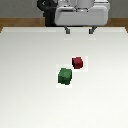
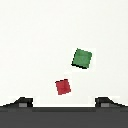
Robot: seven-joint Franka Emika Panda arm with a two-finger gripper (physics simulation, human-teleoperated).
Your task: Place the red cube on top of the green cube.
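Observation:
The red cube (image 1: 77, 62) sits on the white table, small and dark red. The green cube (image 1: 64, 75) stands just in front of it, toward the exterior view's left, slightly larger and apart from it. My gripper (image 1: 79, 31) hangs high above the table's far part, well behind both cubes, open and empty with its two fingers spread wide. In the wrist view the red cube (image 2: 63, 86) and the green cube (image 2: 82, 58) lie below, both clear of my fingertips (image 2: 23, 102).
The white table (image 1: 30, 95) fills most of the view. A strip of brown floor (image 1: 20, 22) and the robot's dark base (image 1: 50, 15) lie beyond its far edge.

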